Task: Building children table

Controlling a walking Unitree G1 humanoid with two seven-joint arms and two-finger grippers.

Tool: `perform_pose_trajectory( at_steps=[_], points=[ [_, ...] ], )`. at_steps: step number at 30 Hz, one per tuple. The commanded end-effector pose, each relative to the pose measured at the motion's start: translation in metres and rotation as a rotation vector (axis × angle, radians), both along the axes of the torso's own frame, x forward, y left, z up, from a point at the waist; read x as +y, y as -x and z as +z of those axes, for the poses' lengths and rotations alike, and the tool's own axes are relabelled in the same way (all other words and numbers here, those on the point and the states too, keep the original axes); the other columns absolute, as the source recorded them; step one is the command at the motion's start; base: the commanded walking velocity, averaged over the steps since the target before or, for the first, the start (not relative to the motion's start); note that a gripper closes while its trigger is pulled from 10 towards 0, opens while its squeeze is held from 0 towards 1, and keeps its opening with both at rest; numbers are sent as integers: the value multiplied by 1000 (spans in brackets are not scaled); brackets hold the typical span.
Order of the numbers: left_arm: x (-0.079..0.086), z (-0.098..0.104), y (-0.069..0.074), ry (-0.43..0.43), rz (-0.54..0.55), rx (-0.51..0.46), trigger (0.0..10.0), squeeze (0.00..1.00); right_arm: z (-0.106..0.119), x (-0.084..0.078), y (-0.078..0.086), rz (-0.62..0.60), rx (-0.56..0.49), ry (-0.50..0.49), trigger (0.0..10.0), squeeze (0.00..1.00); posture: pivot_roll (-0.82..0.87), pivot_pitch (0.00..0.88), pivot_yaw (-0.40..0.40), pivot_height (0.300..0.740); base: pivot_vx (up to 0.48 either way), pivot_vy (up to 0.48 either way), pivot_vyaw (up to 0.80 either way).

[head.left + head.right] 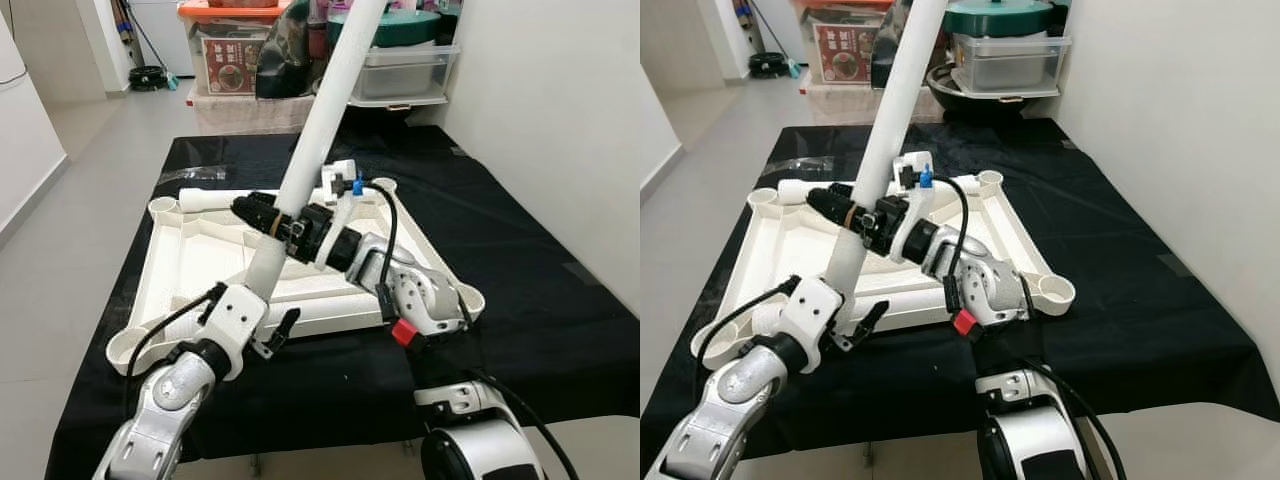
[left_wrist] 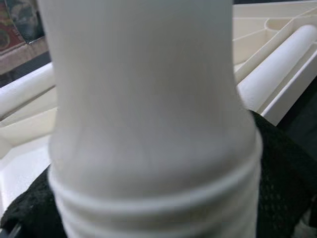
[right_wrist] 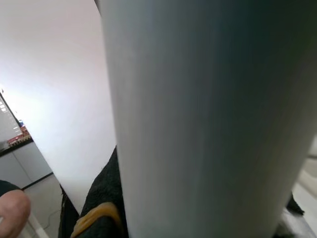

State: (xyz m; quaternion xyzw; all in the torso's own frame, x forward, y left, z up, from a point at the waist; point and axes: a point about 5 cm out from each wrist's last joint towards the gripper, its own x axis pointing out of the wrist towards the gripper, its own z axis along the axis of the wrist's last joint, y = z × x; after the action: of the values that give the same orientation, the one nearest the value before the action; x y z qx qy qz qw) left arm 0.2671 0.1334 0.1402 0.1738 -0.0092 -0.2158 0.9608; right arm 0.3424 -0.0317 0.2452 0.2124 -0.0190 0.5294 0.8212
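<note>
A white tabletop [image 1: 330, 318] lies upside down on a black cloth, with round sockets at its corners. A long white table leg [image 1: 322, 118] rises at a slant above it, leaning away to the far right. My right gripper [image 1: 268, 215] is shut on the leg's lower part. My left gripper [image 1: 255, 305] is open at the leg's bottom end, above the tabletop's near edge. In the left wrist view the leg's threaded end [image 2: 148, 198] sits between black finger pads [image 2: 282, 168]. A second white leg [image 1: 205, 200] lies in the tabletop near its far left corner.
The black cloth [image 1: 520, 260] covers the work table, with bare room to the right of the tabletop. Storage boxes [image 1: 400, 70] and a carton stand behind the table. A white wall runs along the right, and open floor [image 1: 90, 170] lies to the left.
</note>
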Motion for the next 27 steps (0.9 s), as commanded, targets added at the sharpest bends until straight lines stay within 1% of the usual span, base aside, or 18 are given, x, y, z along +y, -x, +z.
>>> perform_pose_trajectory(
  at_steps=[1, 3, 4, 6, 7, 9, 10, 11, 12, 13, 14, 15, 17, 19, 20, 21, 24, 27],
  points=[
    [5, -3, -1, -13, 29, 13, 10000, 0, 9, -3, -4, -29, -33, -19, 0, 0, 75, 0, -12, 740, 0, 0, 0],
    [10, 0, -2, -20, 63, -15, 10000, 0, 11, -9, -9, -90, -53, -13, 0, 0, 72, 0, -9, 740, 0, 0, 0],
    [10, 0, -2, -20, 63, -15, 10000, 0, 11, -9, -9, -90, -53, -13, 0, 0, 72, 0, -9, 740, 0, 0, 0],
    [14, 3, -3, -25, 98, -39, 10000, 0, 15, -19, -18, -226, -67, -16, 0, 0, 73, 0, -12, 740, 0, 0, 0],
    [14, 3, -3, -25, 98, -39, 10000, 0, 15, -19, -18, -226, -67, -16, 0, 0, 73, 0, -12, 740, 0, 0, 0],
    [16, 6, -3, -16, 125, -59, 10000, 0, 19, -31, -27, -365, -88, -6, 0, 0, 73, 0, -14, 740, 0, 0, 0],
    [16, 6, -3, -16, 125, -59, 10000, 0, 19, -31, -27, -365, -88, -6, 0, 0, 73, 0, -14, 740, 0, 0, 0],
    [16, 9, -3, -1, 133, -66, 10000, 0, 21, -38, -31, -444, -104, 4, 0, 0, 74, 0, -15, 740, 0, 0, 0],
    [16, 9, -3, -1, 133, -66, 10000, 0, 21, -38, -31, -444, -104, 4, 0, 0, 74, 0, -15, 740, 0, 0, 0],
    [15, 10, -3, 9, 137, -70, 10000, 0, 22, -42, -33, -492, -115, 9, 0, 0, 74, 0, -15, 740, 0, 0, 0],
    [11, 14, -1, 27, 143, -103, 10000, 0, 26, -49, -31, -537, -144, -1, 10000, 0, 78, 0, -19, 740, 0, 0, 0],
    [11, 14, -1, 27, 143, -103, 10000, 0, 26, -49, -31, -537, -144, -1, 10000, 0, 78, 0, -19, 740, 0, 0, 0],
    [3, 22, 3, 93, 190, -143, 10000, 0, 28, -59, -21, -651, -255, 45, 10000, 0, 73, 0, -15, 740, 0, 0, 0],
    [3, 22, 3, 93, 190, -143, 10000, 0, 28, -59, -21, -651, -255, 45, 10000, 0, 73, 0, -15, 740, 0, 0, 0],
    [1, 25, 5, 120, 210, -156, 10000, 0, 28, -61, -16, -683, -298, 68, 10000, 0, 73, 0, -17, 740, 0, 0, 0],
    [1, 25, 5, 120, 210, -156, 10000, 0, 28, -61, -16, -683, -298, 68, 10000, 0, 73, 0, -17, 740, 0, 0, 0],
    [-8, 37, 5, 148, 214, -212, 10000, 0, 22, -69, -10, -799, -343, 105, 10000, 0, 84, 0, -34, 740, 0, 0, 0],
    [-11, 41, 3, 151, 220, -233, 10000, 0, 17, -71, -7, -840, -360, 125, 10000, 0, 83, 0, -34, 740, 0, 0, 0]
  ],
)
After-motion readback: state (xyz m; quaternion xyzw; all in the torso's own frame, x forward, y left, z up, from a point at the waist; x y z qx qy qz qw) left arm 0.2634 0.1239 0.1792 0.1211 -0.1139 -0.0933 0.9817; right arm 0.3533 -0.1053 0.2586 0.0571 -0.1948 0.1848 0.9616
